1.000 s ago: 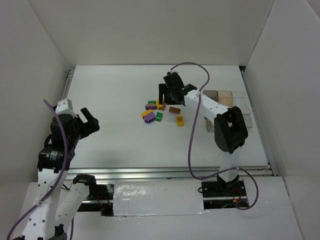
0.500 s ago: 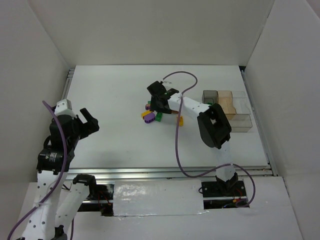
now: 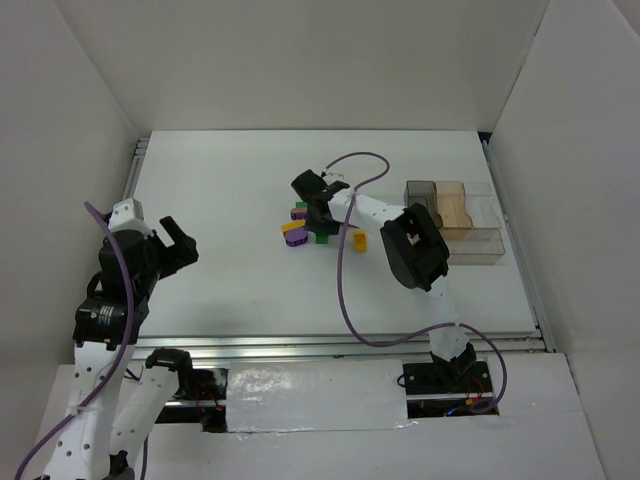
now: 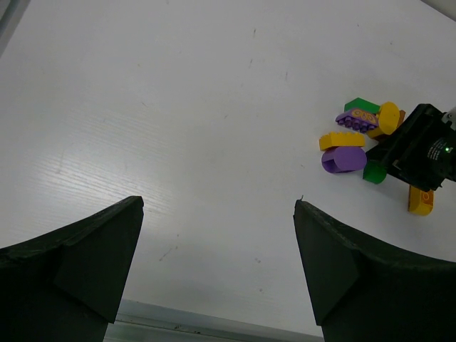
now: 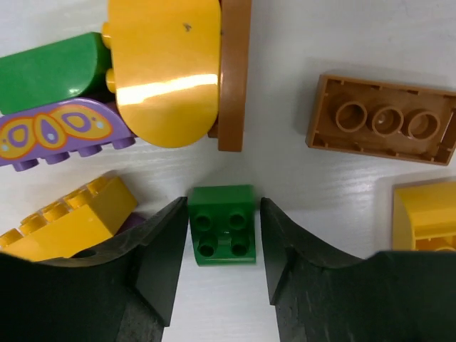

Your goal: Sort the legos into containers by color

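Overhead view of a white table (image 3: 220, 260) with two robot arms mounted at its near edge. The right gripper (image 3: 319, 222) reaches down into a small heap of lego bricks near the middle of the table. Its wrist camera shows a green square brick (image 5: 221, 224), four studs up, lying flat on the table between two black fingers (image 5: 160, 263). The fingers sit close against its left and right sides; whether they already pinch it cannot be told.

Around it lie a yellow-orange rounded brick (image 5: 167, 68), a green rounded brick (image 5: 50, 71), a purple printed brick (image 5: 57, 132), a yellow brick (image 5: 68, 214), an upturned brown brick (image 5: 381, 117) and another yellow piece (image 5: 424, 217). A purple rounded brick (image 4: 343, 159) shows in the left wrist view.

The left gripper (image 4: 217, 206) hangs over the table's left side, well apart from the heap, spread wide and holding nothing.

The compartment tray (image 3: 480, 245), with smoky grey, tan and clear sections, stands near the table's right edge, well apart from the heap. No brick can be made out inside it, though the view is too small to be sure.

Judging from this, the sort is at or near its start: every brick that shows lies on the table, the green square one looks to be the pick in hand, and the rest wait to be carried over by colour
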{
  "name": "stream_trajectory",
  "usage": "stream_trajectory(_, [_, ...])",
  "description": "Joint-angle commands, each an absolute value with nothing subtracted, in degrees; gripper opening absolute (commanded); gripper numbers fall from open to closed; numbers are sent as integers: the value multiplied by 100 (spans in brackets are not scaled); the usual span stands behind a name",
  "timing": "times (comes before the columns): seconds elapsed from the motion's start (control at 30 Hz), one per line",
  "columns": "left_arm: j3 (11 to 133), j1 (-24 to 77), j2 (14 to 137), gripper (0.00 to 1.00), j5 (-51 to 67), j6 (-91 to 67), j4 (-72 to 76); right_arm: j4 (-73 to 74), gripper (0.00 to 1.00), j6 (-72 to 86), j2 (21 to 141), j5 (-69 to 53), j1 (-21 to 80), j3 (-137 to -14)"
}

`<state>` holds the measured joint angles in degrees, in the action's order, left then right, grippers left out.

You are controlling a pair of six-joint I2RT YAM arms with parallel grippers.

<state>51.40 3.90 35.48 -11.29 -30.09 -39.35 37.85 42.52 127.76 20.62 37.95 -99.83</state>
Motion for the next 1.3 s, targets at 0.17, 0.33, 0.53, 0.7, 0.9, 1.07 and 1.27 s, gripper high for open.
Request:
stream_trajectory(0.17, [5203,431,3480,100,-1125,-2936,-3709,3851,20,4500,12534,2144,3744,-9731])
stream_trajectory(0.33, [5212,431,3472,100,-1108,-2927,-3691,3420,0,4316,11570,1690,3753,-9151])
stream_trajectory(0.53, [5194,474,3498,99,-1099,-2927,-3691,2471,0,2317,10022,1421,3289,-8386])
stream_trajectory(0.7, [5212,475,3498,99,-1151,-2944,-3709,2574,0,1345,9948,1152,2173,-8585])
stream_trajectory(0.9, [5221,475,3524,100,-1213,-2962,-3718,2829,0,1670,10334,1564,1064,-8946])
stream_trajectory(1.07, [5212,475,3551,100,-1178,-2944,-3718,3489,0,1749,11091,1933,818,-9632])
stream_trajectory(1.27, [5212,475,3577,100,-1160,-2944,-3709,3551,2,2074,11232,2294,668,-9606])
